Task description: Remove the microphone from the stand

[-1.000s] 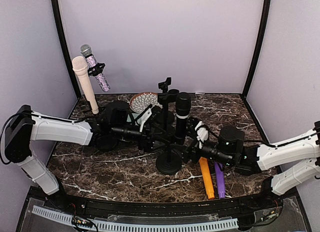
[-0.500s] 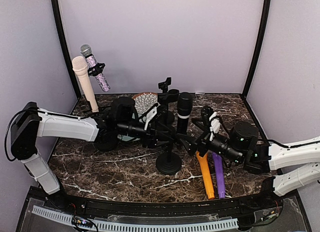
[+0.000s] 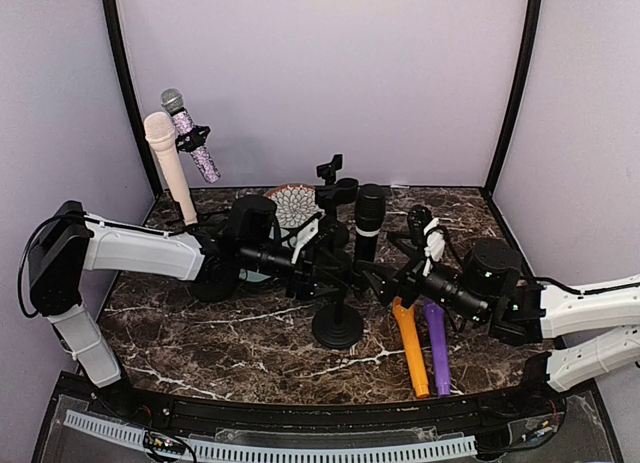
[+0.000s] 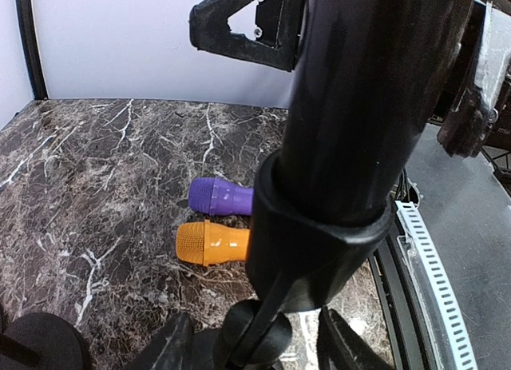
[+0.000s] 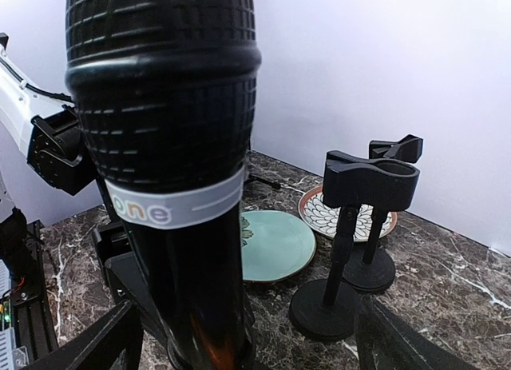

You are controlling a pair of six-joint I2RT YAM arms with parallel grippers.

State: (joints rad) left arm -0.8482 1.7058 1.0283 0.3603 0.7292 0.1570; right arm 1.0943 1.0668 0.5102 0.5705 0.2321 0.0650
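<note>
Right wrist view has the right gripper (image 5: 243, 326) spread wide, with one finger on each side of the black microphone (image 5: 160, 106) and a gap showing on one side. The left gripper (image 4: 254, 342) stands just under the clip (image 4: 311, 250) of the stand (image 3: 337, 328); whether it pinches anything, I cannot tell. The microphone sits upright in this clip, near the middle of the marble table (image 3: 220, 333). I judge the task as barely begun: closing on the microphone and pulling it out of the clip are both left

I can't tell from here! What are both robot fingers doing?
Left fingers: around the stand, grip cannot be told.
Right fingers: open around the microphone.
</note>
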